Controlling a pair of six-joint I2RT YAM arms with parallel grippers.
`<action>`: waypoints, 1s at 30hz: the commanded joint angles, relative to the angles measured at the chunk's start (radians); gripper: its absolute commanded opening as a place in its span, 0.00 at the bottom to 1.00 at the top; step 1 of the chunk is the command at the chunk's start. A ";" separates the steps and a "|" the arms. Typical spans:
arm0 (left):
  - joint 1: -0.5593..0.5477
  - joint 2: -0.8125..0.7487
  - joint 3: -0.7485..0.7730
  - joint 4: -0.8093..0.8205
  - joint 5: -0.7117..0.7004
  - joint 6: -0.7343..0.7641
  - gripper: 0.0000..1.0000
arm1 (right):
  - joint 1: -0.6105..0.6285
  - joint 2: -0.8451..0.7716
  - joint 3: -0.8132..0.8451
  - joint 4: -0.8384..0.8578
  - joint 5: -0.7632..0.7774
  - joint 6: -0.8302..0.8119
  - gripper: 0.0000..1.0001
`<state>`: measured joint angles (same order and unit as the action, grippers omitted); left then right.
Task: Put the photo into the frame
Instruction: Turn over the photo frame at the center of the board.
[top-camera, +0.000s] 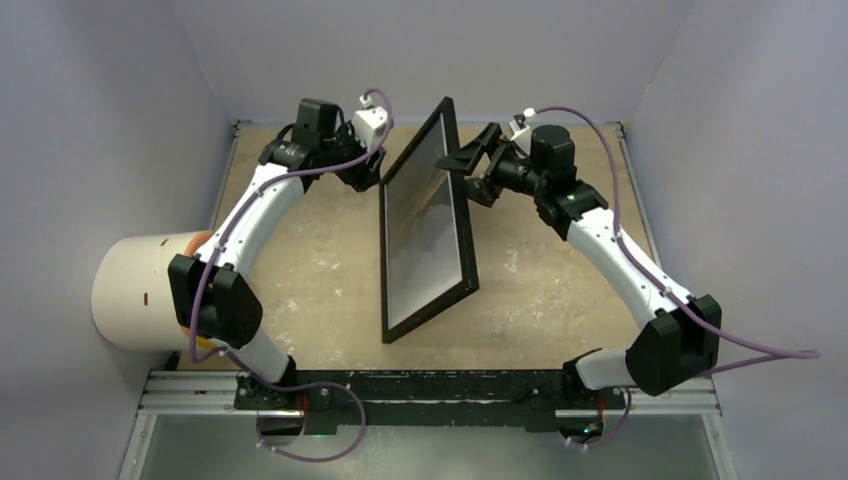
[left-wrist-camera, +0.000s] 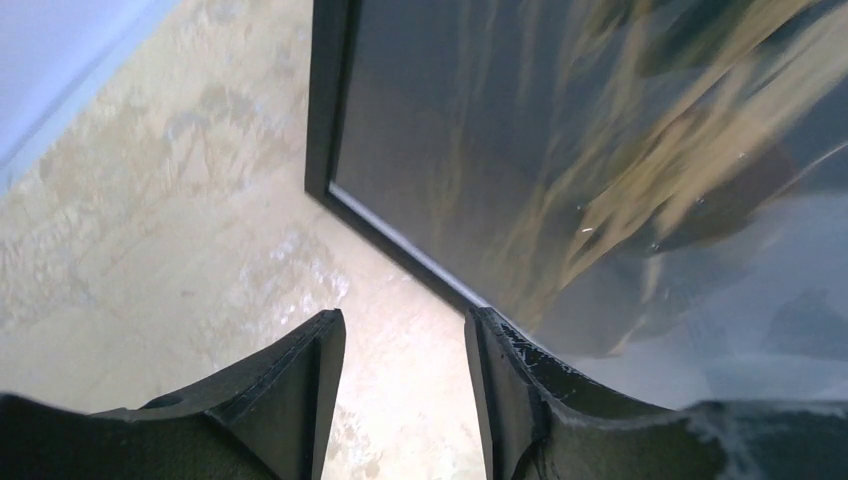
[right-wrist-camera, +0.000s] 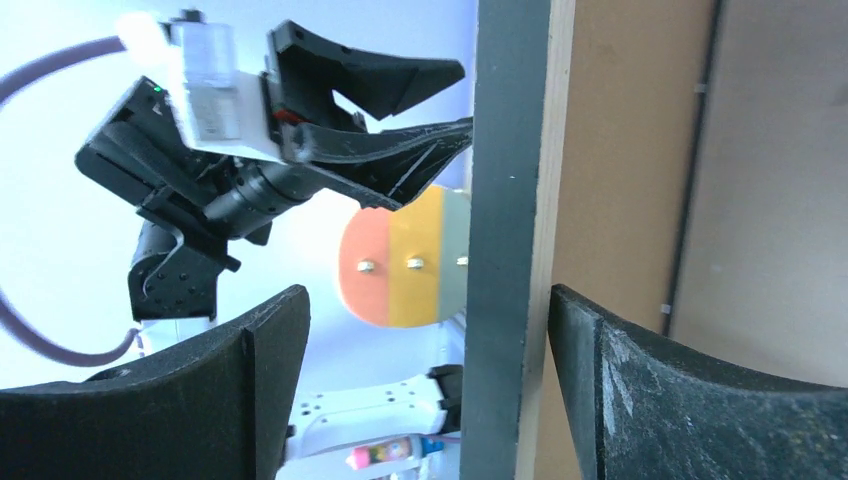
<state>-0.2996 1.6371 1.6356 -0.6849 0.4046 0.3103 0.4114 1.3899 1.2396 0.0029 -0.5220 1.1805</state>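
You had the frame (right-wrist-camera: 505, 240) standing on edge and leaning, mid-picture in the overhead view, on the table (top-camera: 300, 260), with a brown backing board (right-wrist-camera: 620, 150) at its rear. The photo (top-camera: 425, 230) seemed already seated behind the front, though glare hid detail. Your right gripper (right-wrist-camera: 425, 300) straddled the rail, jaws wide apart, clamping nothing. Your left gripper (left-wrist-camera: 403, 315), jaws parted and empty, touched the front with one finger. I'd judge this the closing step: next you needed a firm hold to lay it flat. No writing was readable.
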 joint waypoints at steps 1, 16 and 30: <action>0.013 0.003 -0.213 0.089 -0.191 0.131 0.51 | -0.043 -0.052 -0.016 -0.196 -0.022 -0.165 0.89; 0.063 0.204 -0.516 0.298 -0.232 0.189 0.50 | -0.137 -0.096 -0.229 -0.241 -0.003 -0.264 0.84; 0.045 0.188 -0.589 0.246 -0.049 0.203 0.52 | -0.200 0.059 -0.351 -0.152 0.000 -0.345 0.84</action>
<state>-0.2386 1.8160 1.0977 -0.3637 0.3073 0.4919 0.2169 1.4048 0.8883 -0.2253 -0.5072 0.8742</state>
